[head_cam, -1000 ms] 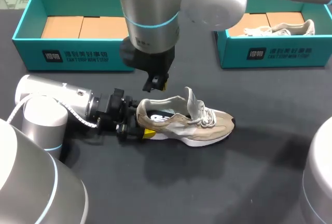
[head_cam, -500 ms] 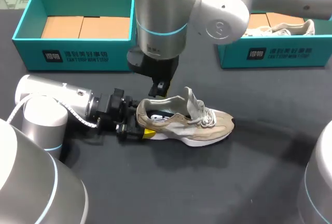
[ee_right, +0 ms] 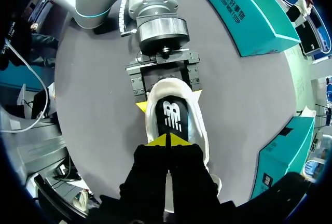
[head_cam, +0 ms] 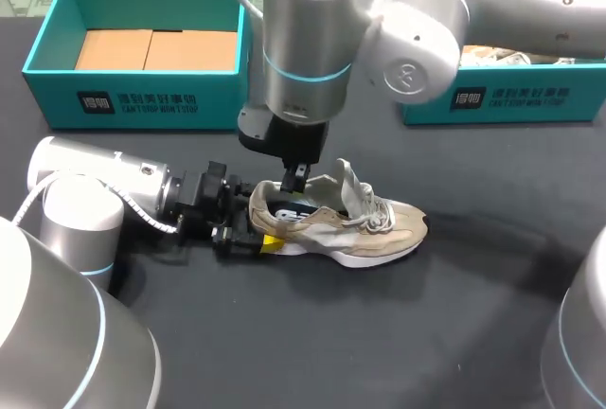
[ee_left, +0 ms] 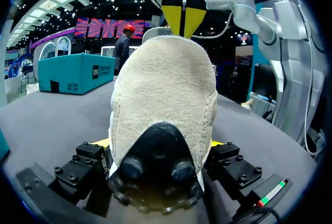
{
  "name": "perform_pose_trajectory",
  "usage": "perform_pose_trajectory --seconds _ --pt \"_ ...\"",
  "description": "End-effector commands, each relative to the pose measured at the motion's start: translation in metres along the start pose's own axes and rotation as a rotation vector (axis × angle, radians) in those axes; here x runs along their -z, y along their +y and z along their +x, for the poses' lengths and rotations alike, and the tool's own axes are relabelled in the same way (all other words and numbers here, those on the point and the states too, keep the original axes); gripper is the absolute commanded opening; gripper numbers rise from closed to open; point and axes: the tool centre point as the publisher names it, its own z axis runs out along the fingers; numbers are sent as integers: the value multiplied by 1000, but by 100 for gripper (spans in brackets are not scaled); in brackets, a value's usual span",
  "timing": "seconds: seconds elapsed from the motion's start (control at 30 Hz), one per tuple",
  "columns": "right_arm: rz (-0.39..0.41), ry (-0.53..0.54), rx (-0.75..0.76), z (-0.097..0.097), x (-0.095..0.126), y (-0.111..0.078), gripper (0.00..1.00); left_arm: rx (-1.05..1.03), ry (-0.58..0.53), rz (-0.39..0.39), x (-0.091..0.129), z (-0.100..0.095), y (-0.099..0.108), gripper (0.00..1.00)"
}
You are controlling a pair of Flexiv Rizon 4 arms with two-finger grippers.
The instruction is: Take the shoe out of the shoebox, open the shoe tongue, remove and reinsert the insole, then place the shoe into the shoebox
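Slippage is looming: with the shoe (head_cam: 350, 224) sitting on the counter (head_cam: 473, 333), heel pinched by the left end effector (head_cam: 254, 226), the right end effector (ee_right: 167, 140) is hovering over the insole (ee_right: 173, 115), tips pressed together, so a snag could be tugging the heel loose.

On my dark table (head_cam: 454, 333), a beige shoe (head_cam: 350, 224) mid-table, teal shoebox (head_cam: 57, 106) behind left, second shoebox (head_cam: 530, 98) behind right.
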Motion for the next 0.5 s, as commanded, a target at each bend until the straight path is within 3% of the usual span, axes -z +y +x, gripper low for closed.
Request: perform_pose_trajectory --seconds 0.03,0.5 --pt "-11 22 7 -3 -34 4 0 1 0 -1 -1 0 2 0" --pt "-26 51 29 -12 -70 -5 0 1 0 -1 -1 0 2 0"
